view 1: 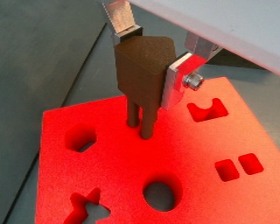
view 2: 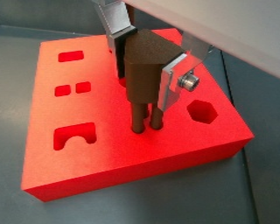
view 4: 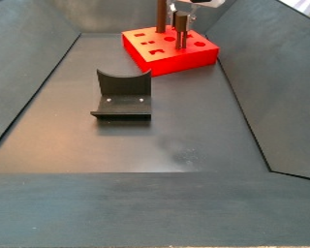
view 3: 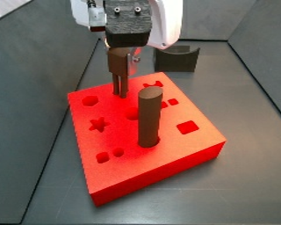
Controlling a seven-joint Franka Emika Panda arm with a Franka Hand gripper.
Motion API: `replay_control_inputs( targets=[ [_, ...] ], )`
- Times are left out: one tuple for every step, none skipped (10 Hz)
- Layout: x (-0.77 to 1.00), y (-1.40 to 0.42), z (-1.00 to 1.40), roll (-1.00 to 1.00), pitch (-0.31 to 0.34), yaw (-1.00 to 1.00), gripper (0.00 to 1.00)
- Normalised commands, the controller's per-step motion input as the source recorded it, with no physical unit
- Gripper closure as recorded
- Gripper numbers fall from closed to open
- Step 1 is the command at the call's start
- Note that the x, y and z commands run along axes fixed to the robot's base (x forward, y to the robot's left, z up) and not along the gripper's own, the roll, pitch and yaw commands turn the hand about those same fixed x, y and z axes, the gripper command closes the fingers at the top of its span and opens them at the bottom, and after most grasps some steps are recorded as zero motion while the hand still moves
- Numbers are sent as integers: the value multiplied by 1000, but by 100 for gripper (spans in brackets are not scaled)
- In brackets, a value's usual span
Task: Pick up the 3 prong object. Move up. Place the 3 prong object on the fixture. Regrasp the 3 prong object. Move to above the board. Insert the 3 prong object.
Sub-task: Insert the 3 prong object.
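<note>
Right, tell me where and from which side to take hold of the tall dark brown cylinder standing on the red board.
Grip the tall dark brown cylinder near its top, coming straight down from above. It stands upright in the red square board, so its upper sides are free. The end effector, shut on the brown three-prong piece over the board, is busy just beside it.

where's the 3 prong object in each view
Wrist view: 3 prong object in the claw, prongs at the board.
Wrist view: centre, same grip.
Side view: under the claw.
Side view: far end.
Shared landmark: the red board.
</note>
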Motion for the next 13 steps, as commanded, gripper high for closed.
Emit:
replay_control_inputs(
  targets=[
    [0, -149, -786, 221, -116, 200, 100],
    [0, -140, -774, 249, -91, 151, 100],
    [109, -163, -754, 266, -67, 29, 100],
    [337, 0, -780, 257, 0, -9, 100],
    [354, 54, -806, 253, 0, -20, 100],
    [266, 11, -700, 186, -16, -14, 100],
    [249, 0, -311, 17, 0, -29, 100],
    [100, -54, -351, 0, -11, 0, 100],
    [109, -157, -657, 0, -139, 0, 100],
    [66, -186, -846, 26, -201, 17, 100],
    [43, -111, -866, 124, -149, 17, 100],
    [26, -69, -837, 194, -114, 0, 100],
    [40, -49, -811, 209, -110, 0, 100]
  ],
)
